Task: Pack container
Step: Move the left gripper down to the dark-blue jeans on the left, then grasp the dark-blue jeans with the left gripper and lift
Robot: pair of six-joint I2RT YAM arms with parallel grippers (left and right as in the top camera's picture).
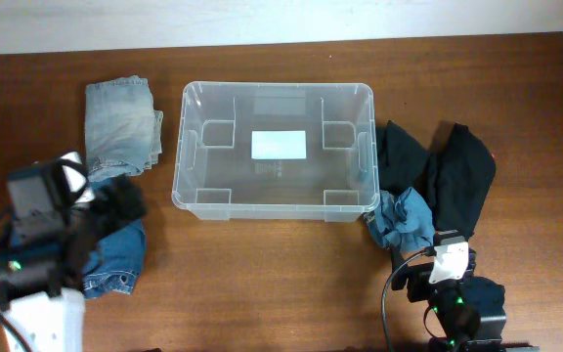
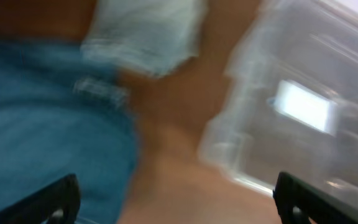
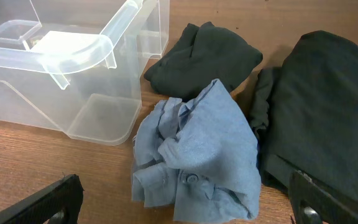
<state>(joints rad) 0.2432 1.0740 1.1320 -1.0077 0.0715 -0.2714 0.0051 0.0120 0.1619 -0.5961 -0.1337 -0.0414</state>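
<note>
Overhead, you see the container (image 1: 274,87) in the middle, its long side running left to right. It sits ahead and right of your left gripper (image 2: 176,194), and ahead and left of your right gripper (image 3: 185,198). Both look about as near. Both jaws are wide and hold nothing. The container is clear and empty, with a white label (image 1: 279,145) on its floor.

You've got the container (image 1: 277,88) mid-frame in the overhead view. Folded jeans (image 1: 122,127) sit just left of it, denim heap (image 1: 120,259) lower left. Near garment (image 1: 401,156) lies just right, far garment (image 1: 462,181) beyond; crumpled shirt (image 1: 404,220) sits at its lower-right corner.
</note>
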